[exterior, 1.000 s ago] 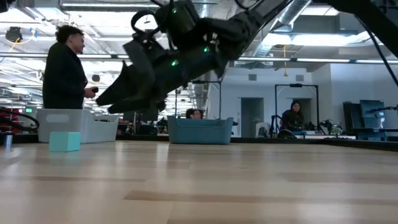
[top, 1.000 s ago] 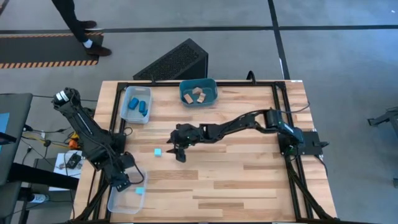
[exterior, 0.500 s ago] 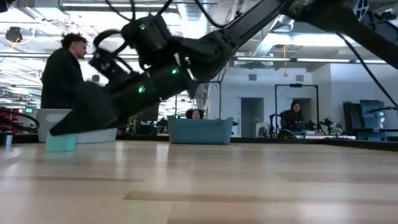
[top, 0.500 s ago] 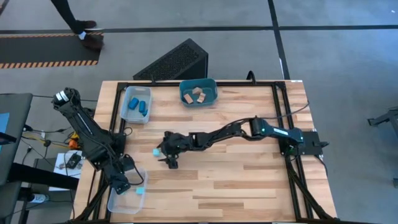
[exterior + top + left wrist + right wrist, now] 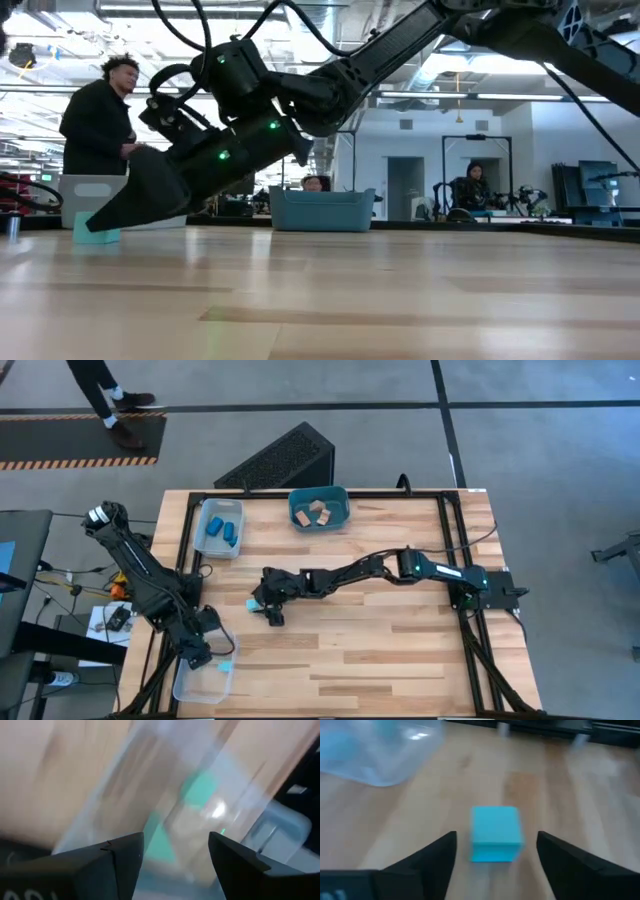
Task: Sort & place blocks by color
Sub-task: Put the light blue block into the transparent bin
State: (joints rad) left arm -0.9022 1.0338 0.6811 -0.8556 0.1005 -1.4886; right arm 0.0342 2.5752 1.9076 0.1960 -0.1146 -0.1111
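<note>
At the table's left edge the left gripper point(image 5: 203, 650) is moving over a clear tray point(image 5: 190, 682) with a pale cyan block point(image 5: 224, 667) in it; its wrist view shows its fingers point(image 5: 112, 865) set apart with nothing between them, the tray's cyan contents blurred beyond. Farther along that side a second clear tray point(image 5: 207, 536) holds the darker blue blocks point(image 5: 224, 529), and the teal tub point(image 5: 342, 512) at the back edge holds the tan wooden pieces point(image 5: 315, 512). One loose cyan block point(image 5: 254, 604) lies on the bare wood left of centre — seemingly the last piece unsorted. The right arm is stretched across the table, and the right gripper point(image 5: 262, 606) is low beside that block; in its wrist view the fingers point(image 5: 427, 860) stand wide with the block point(image 5: 496, 833) just ahead, not yet between them. The step in hand looks like the approach to grasp. Next it needs to advance a little, close on the cube's sides, then carry it to the tray with the cyan block — though the contact is hard to judge in the low view.
</note>
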